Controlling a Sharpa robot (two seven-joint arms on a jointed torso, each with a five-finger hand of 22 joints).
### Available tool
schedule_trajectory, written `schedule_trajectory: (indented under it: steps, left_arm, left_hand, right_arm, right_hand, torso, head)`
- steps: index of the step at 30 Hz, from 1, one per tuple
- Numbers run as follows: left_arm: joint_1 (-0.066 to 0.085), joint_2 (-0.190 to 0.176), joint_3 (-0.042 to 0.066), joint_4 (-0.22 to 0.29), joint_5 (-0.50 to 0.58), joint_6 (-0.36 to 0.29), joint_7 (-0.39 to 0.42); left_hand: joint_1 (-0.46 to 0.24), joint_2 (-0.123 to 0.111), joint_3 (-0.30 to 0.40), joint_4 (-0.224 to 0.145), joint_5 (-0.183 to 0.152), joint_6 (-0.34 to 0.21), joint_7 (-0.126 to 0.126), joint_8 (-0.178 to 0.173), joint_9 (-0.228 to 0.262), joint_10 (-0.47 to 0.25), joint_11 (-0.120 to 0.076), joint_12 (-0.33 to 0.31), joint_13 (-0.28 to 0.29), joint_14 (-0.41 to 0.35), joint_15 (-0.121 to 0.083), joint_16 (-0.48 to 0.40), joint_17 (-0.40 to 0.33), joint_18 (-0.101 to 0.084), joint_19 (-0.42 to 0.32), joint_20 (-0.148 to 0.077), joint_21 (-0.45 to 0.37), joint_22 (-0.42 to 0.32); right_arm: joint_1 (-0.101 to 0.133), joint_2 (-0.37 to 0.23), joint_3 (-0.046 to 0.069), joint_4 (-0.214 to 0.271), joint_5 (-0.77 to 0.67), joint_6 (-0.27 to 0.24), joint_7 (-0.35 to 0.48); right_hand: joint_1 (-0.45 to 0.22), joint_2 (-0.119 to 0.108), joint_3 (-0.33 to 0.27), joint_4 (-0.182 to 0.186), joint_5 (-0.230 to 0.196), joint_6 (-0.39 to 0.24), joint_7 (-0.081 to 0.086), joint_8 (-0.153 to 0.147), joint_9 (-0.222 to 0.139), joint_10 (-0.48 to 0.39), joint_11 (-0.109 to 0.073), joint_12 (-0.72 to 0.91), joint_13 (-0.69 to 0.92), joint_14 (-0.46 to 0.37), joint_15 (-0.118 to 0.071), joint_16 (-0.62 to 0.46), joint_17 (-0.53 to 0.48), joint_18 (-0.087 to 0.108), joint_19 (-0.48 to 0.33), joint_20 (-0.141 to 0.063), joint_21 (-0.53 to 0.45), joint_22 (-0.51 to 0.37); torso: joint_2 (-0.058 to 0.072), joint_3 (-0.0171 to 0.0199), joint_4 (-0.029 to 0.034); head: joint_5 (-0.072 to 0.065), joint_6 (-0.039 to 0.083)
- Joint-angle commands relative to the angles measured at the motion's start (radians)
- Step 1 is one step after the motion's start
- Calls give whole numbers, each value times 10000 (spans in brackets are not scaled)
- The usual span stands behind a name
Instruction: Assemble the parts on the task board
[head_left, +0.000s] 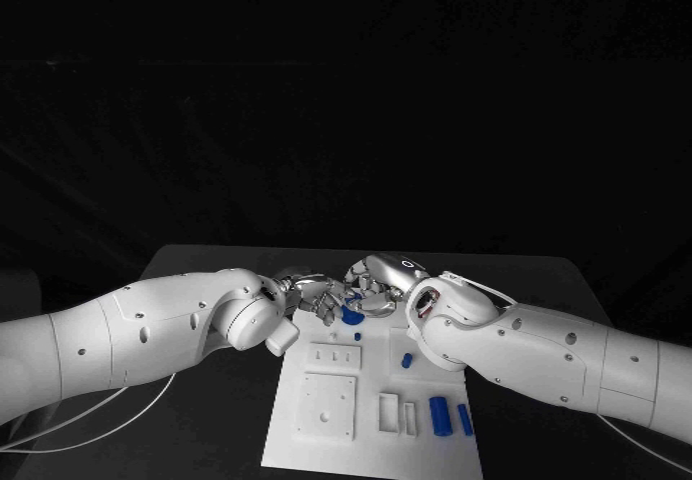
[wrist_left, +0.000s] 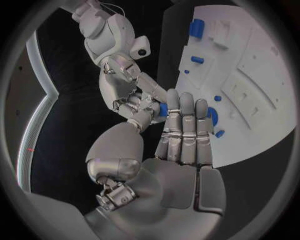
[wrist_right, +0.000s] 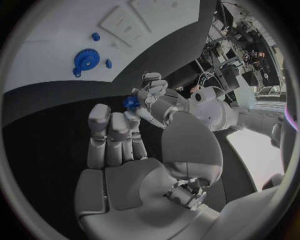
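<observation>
The white task board (head_left: 329, 405) lies in the middle of the table. My left hand (head_left: 310, 293) and right hand (head_left: 378, 288) meet fingertip to fingertip above its far end. Between them is a small blue gear (wrist_right: 130, 102), also seen in the left wrist view (wrist_left: 162, 109). Fingertips of both hands touch it. A larger blue gear (wrist_right: 86, 59) stands on the board below the hands (head_left: 352, 315). My left fingers (wrist_left: 187, 125) partly hide that larger gear in the left wrist view. Small blue pegs (wrist_right: 109, 63) stand around it.
More blue parts lie further down the board: a short one (head_left: 407, 360) and two long ones (head_left: 440, 415) (head_left: 464, 418) near the front right corner. Raised white blocks (head_left: 327, 405) take up the board's left side. Black table (head_left: 202, 270) surrounds the board.
</observation>
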Motion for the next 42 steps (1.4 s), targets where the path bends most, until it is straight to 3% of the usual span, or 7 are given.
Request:
schedule_trajectory:
  steps: [1,9,17,19,22,35,42]
  left_arm:
    - [16,50,21,80,-152,166,225]
    - [16,40,20,69,-235,42,218]
    - [16,43,20,68,-500,30,171]
    - [16,42,19,47,-611,21,142]
    - [16,26,19,16,-729,-23,108]
    - [19,47,15,-391,-2847,110,-547]
    - [19,188,-43,-543,-4262,308,-1252]
  left_hand:
    - [-174,-11,36,-108,206,439,-346,80,103,163,-30,41,25,154,-36,72,17,-47,93,-261,79,23]
    - [-293,-7,67,-179,236,535,-401,118,232,332,-95,61,61,313,-91,154,53,-33,181,-305,123,46]
    - [-324,-21,65,-275,187,600,-508,86,440,757,-262,596,548,683,-350,705,396,11,543,-489,473,247]
    - [-327,-30,56,-280,208,636,-546,42,538,708,-323,1041,1022,700,-503,1093,666,7,638,-598,689,404]
    - [-311,-42,51,-283,240,676,-611,-7,642,734,-382,1582,1537,818,-644,1530,916,13,798,-724,950,570]
    - [-242,-220,45,-270,1094,919,-888,-38,1142,892,-694,4188,3459,1429,-1543,3608,1825,208,1800,-1301,2217,1269]
    - [-211,-277,120,-293,1209,955,-957,-74,1365,798,-760,4856,3824,1552,-1656,4071,1983,275,2078,-1464,2538,1440]
  right_arm:
    - [-12,3,-8,-82,309,46,49]
    - [-11,-19,-9,-176,855,-251,272]
    - [-11,-196,-11,-240,1647,-932,745]
    - [-11,-336,-11,-258,2315,-1004,1070]
    - [-11,-550,-11,-255,2809,-1041,1360]
    - [310,-1561,176,-1066,6227,-705,1907]
    - [574,-1953,202,-1474,6516,-645,1989]
  right_hand:
    - [-89,-25,77,58,114,677,403,-26,4,38,-3,-14,-27,10,-43,-54,11,439,1,-63,18,119]
    - [-573,-844,-354,356,513,-699,795,-858,-311,-186,383,-163,-80,-63,321,-170,-14,439,-41,-74,-100,75]
    - [-647,-1106,-759,589,472,-1566,1183,-1330,-531,-570,738,-267,-128,-307,650,-300,-14,439,-287,-47,-327,30]
    - [-1109,-1335,-1202,788,1183,-1682,1222,-1376,-542,-632,790,-249,-131,-350,728,-288,9,439,-328,-7,-338,46]
    - [-1308,-1231,-1888,738,1869,-1802,1269,-1393,-526,-730,821,-184,-138,-414,726,-256,53,439,-405,-39,-357,84]
    - [-1365,-844,-2555,684,2604,-1770,1245,-1312,-476,-807,802,-74,-223,-468,717,-246,80,439,-489,-75,-410,126]
    - [-1313,-607,-2801,507,3097,-1716,1226,-1271,-468,-782,782,-2,-273,-432,697,-213,95,439,-461,-89,-383,156]
  torso:
    - [-1,3,4]
    - [5,4,-1]
    - [5,0,-2]
    - [3,4,3]
    - [3,1,6]
    - [-40,-7,-29]
    - [-80,7,-62]
  head:
    - [3,-2]
    - [16,8]
    - [24,25]
    - [34,35]
    - [34,39]
    - [151,-17]
    - [157,-69]
